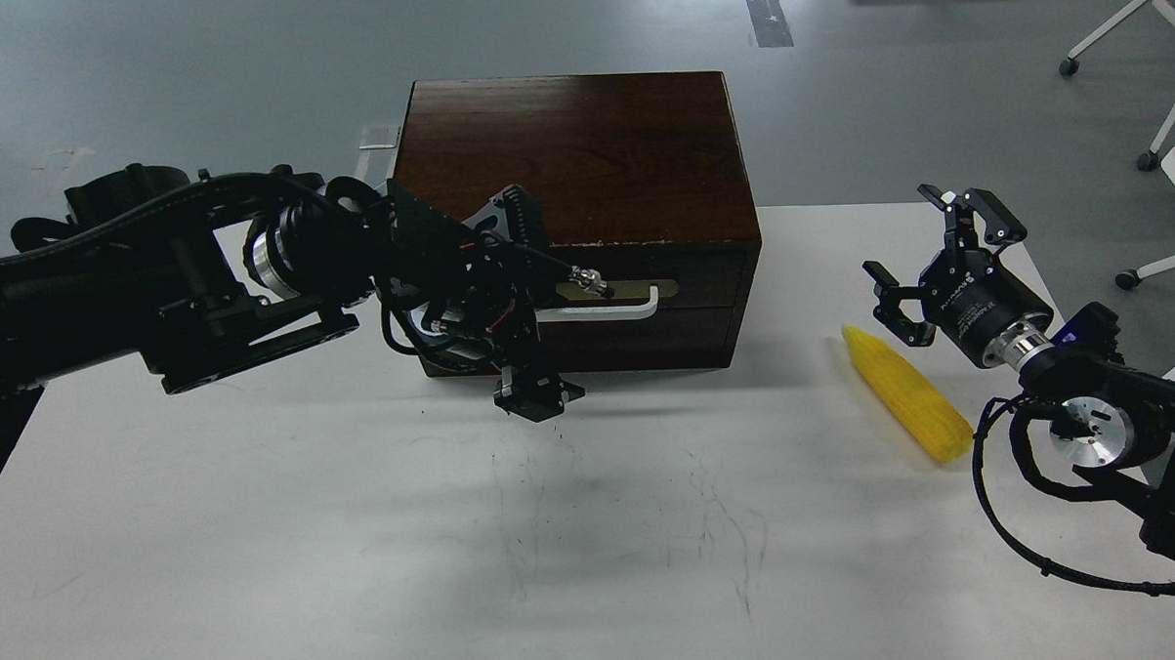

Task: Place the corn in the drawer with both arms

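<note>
The corn [907, 392], a bright yellow cob, lies on the white table [360, 533] to the right of the dark wooden cabinet [571, 145], its pointed end toward the back. The drawer [704, 297] with its white bar handle [611, 313] is shut. My left gripper [526, 303] is open in front of the drawer, near the left end of the handle. My right gripper [922, 255] is open and empty, just behind and to the right of the corn's tip, not touching it.
The table's right edge runs close behind my right arm. White chair legs on castors [1151, 105] stand on the grey floor at the far right. The cabinet stands at the table's back edge.
</note>
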